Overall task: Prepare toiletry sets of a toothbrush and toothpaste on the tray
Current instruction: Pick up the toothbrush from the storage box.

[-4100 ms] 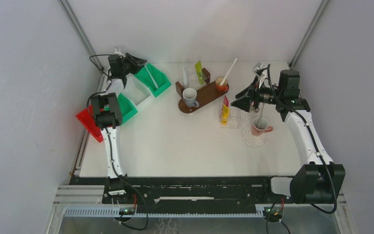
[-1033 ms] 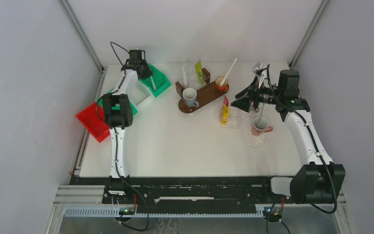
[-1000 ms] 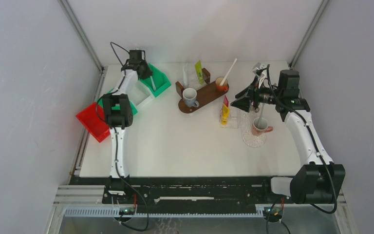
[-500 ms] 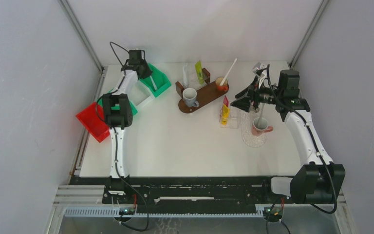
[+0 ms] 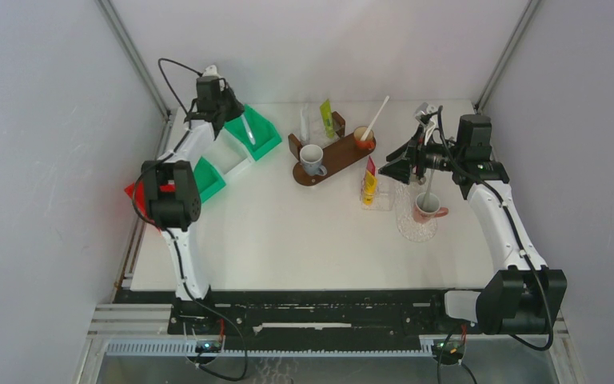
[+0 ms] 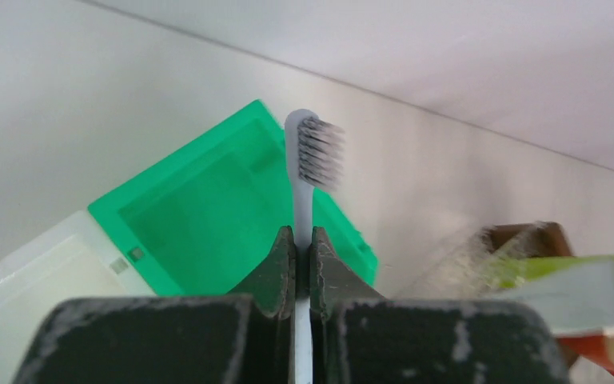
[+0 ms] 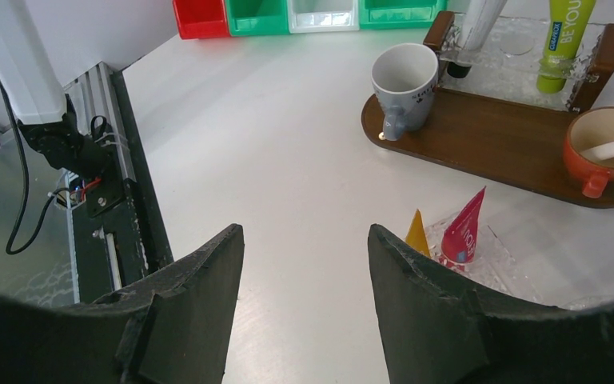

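Top external view, and nearest the arm bases the pink mug [image 5: 426,206] is sitting on a glass dish [image 5: 412,228] on the right. Just beyond it the right gripper [image 5: 392,170] is hovering with its claw gaping wide and gripping nothing, close beside the red-yellow tubes [image 5: 368,180] standing in their clear holder [image 5: 380,200]. Further back the wooden tray [image 5: 337,156] is carrying a grey mug [image 5: 312,158], which is looking empty from the right wrist, and an orange cup [image 5: 363,138] with a white brush [image 5: 376,116] leaning in it. The green-yellow tube [image 5: 327,116] is standing at the tray's far side. Farthest off, the left gripper [image 5: 225,108] is pinching the toothbrush [image 6: 302,184] tight by its neck, bristles pointing away, over the green bin [image 5: 260,136]. This is looking like the fetching step. Next, I reckon, it's calling for a swing across to that grey mug and a careful drop inside, minding the rim
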Tool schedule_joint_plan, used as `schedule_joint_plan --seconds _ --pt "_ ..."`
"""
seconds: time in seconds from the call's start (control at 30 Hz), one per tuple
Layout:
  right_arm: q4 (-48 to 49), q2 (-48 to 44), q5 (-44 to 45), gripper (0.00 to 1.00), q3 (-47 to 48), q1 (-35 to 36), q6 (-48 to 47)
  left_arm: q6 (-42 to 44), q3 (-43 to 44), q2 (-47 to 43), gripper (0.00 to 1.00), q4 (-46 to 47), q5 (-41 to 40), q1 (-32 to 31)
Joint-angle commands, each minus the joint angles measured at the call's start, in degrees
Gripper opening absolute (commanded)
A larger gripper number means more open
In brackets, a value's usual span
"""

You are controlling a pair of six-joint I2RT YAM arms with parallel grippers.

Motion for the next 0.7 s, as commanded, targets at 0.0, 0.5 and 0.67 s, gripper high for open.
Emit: schedule_joint_plan --seconds 0.0,0.5,0.67 --pt "0.6 -0.6 -0.7 0.66 0.6 0.5 -1.4 1.7 -11.7 -13.2 0.0 17.1 5.6 -1.2" --pt "-1.3 -0.7 -9.2 0.66 0.6 1.4 -5.1 -1.3 -46.3 -38.5 0.0 65.0 21.6 -15.0" --pt "-3.3 -0.9 -12.4 0.67 0.6 2.6 -9.0 -4.3 -52.9 -38.8 0.0 81.3 21.5 -22.2"
